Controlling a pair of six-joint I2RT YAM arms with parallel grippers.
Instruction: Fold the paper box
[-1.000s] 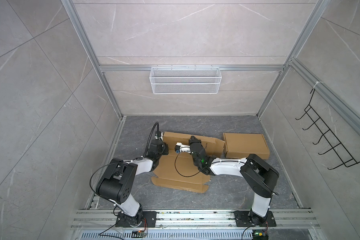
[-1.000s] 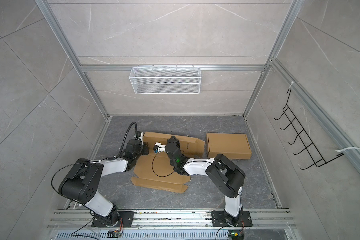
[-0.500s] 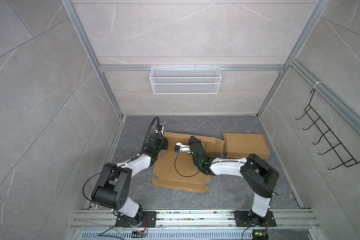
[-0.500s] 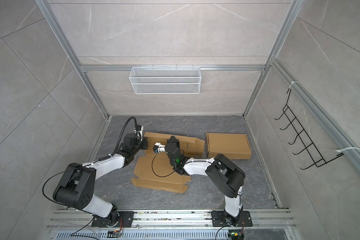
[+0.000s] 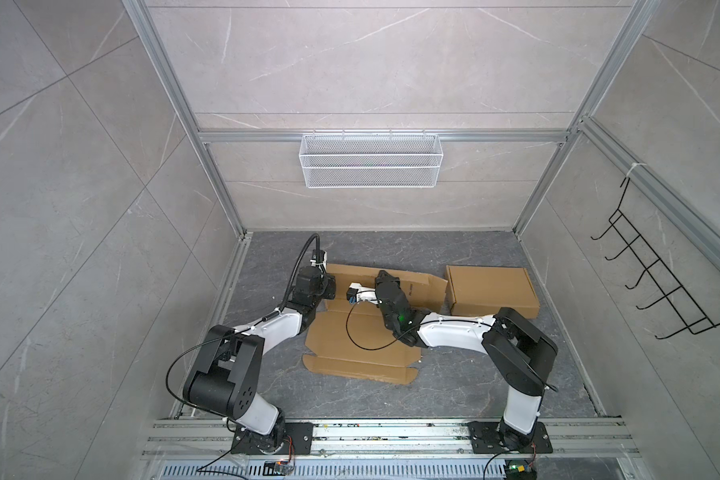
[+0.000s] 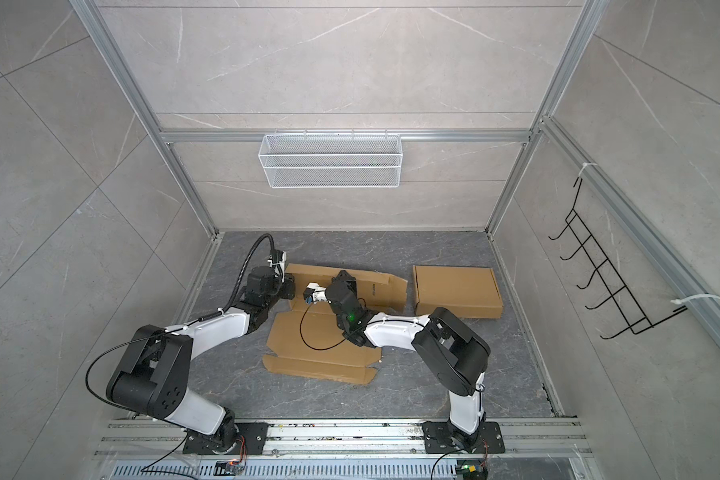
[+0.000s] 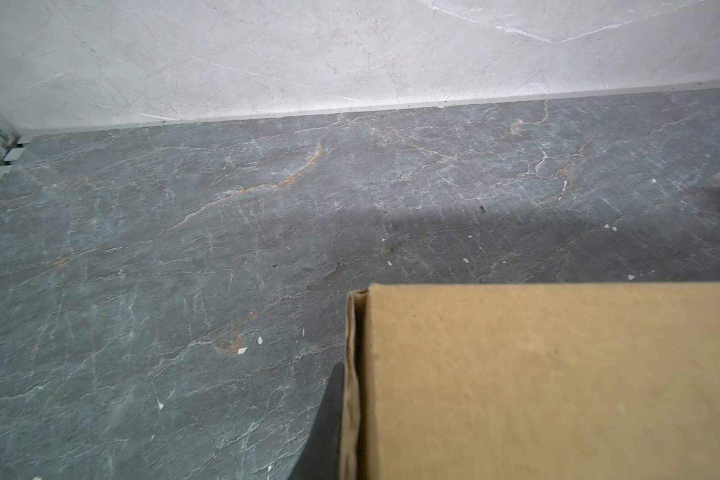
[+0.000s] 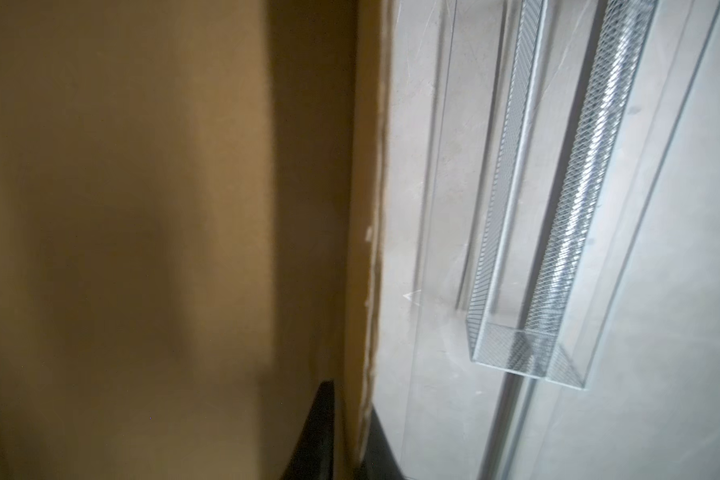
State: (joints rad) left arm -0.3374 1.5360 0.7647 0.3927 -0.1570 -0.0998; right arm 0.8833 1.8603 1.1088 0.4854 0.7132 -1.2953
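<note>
Flat brown corrugated-cardboard box blank (image 5: 358, 340) lies on the dark grey marbled floor (image 5: 454, 386), between the two arms. Its front panels are flat. The long rear panel (image 5: 416, 286) stands up along the back crease.

Change over the last second: the left arm has stretched further toward the back-left corner of the blank, and the left gripper (image 5: 330, 289) has closed there. In the left wrist view one dark finger (image 7: 325, 415) lies against the outer face of the doubled cardboard end (image 7: 352, 374). The other finger is hidden behind the panel. Judged: a pinch on the left end of the rear panel.

Right gripper (image 5: 381, 275) has not shifted and sits at the top edge of the same panel, near mid-length. In the right wrist view its dark fingers (image 8: 316, 428) straddle the cardboard edge. Cannot tell whether they press it or have slackened.

Meaning for the task: the rear wall is up and now has a second grip point at its end, so the right arm could let go without the wall dropping. End flaps, side walls and lid are not yet formed, so this is an early stage. Risk: the wall springing back flat if both grips ease together.

A closed brown cardboard box (image 5: 491, 291) sits apart at the right rear, untouched.
</note>
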